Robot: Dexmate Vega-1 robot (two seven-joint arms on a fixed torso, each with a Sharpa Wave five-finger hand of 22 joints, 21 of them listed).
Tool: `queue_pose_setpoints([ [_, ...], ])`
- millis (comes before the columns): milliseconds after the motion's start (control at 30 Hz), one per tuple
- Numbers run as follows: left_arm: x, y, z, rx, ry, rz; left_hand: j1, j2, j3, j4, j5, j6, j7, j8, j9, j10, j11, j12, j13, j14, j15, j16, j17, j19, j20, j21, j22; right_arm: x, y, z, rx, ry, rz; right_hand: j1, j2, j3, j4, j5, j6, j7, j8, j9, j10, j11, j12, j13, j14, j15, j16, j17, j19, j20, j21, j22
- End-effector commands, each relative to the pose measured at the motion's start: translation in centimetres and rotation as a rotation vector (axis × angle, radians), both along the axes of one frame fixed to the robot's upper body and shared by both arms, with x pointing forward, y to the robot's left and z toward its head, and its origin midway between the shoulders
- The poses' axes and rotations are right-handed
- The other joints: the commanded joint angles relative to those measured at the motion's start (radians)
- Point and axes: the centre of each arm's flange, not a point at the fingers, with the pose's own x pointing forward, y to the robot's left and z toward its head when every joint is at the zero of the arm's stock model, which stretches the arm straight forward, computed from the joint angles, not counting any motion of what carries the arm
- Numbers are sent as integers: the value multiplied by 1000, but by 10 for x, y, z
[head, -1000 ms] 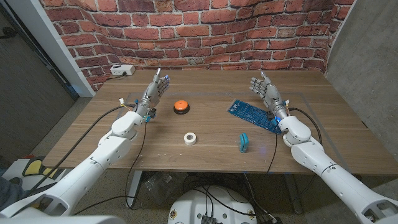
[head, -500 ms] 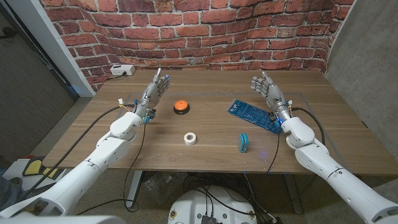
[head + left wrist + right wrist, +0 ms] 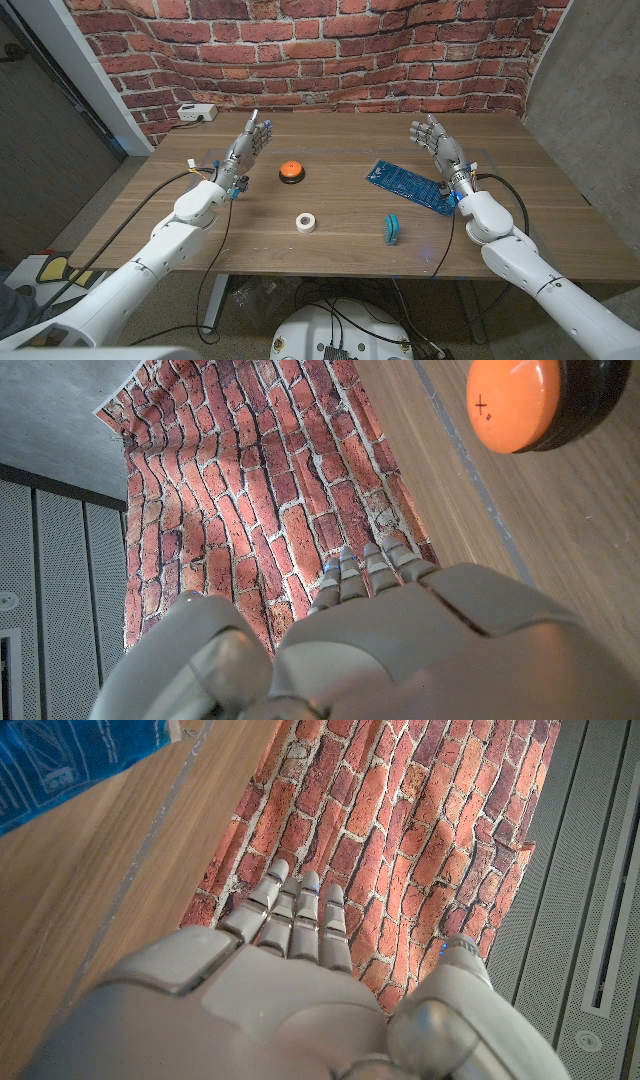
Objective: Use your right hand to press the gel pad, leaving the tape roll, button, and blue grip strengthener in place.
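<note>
On the right half of the wooden bench (image 3: 330, 250), the flat blue rectangular gel pad (image 3: 408, 185) is seen lying untouched. Just beside its right end, the right hand (image 3: 437, 146) is held with fingers apart, nothing gripped. The small upright blue grip strengthener ring (image 3: 391, 228) stands near the pad's front edge. Left of the pad, the white tape roll (image 3: 306, 222) and the round orange button (image 3: 291, 171) are placed. Farthest from the pad, the left hand (image 3: 248, 146) is spread and empty.
</note>
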Motion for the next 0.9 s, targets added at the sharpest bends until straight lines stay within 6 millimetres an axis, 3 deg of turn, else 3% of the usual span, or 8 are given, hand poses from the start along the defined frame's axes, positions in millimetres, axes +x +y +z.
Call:
queue_pose_setpoints([
  [33,-5,3,-3,-7,-6,-3,1,3,5,-2,-1,9,2,9,5,8,2,3,4,11,0,8,2,-1,3,-4,4,-10,-4,0,-51,-35,-58,-6,7,-2,2,1,-10,-1,-6,3,-8,5,-3,2,1,6,-4,0,10,-3,-8,1],
  [167,-8,4,-3,8,-11,20,2,4,5,-2,-1,9,2,8,5,10,0,3,4,12,1,9,2,0,4,-5,4,-15,-5,-3,-70,-55,-101,-3,10,-2,0,2,-18,-2,-12,4,-37,14,-18,2,-23,13,-13,-1,7,-5,-15,2],
  [233,-9,5,-3,10,-13,19,3,5,5,-3,-2,9,2,8,5,10,0,3,4,13,1,9,2,0,4,-5,4,-17,-6,-5,-78,-61,-112,-2,10,-2,-1,2,-24,21,-17,4,-50,16,-24,2,-34,15,-15,0,3,-6,-21,2],
  [367,-9,5,-5,15,-9,16,4,6,4,-3,-3,9,1,8,5,12,1,3,4,14,0,8,2,1,4,-7,4,-23,-7,-8,-101,-73,-142,-1,11,-2,-2,2,-32,37,-21,4,-56,17,-26,3,-40,20,-16,0,5,-6,-23,2],
  [900,-12,-4,-10,21,-15,-1,8,10,2,-4,-6,10,-2,7,5,15,0,2,5,16,2,7,3,2,7,-11,4,-29,-6,-13,-169,-81,-176,3,13,-1,-5,2,-43,35,-25,4,-54,15,-26,4,-28,18,-9,-1,19,-8,-24,2],
])
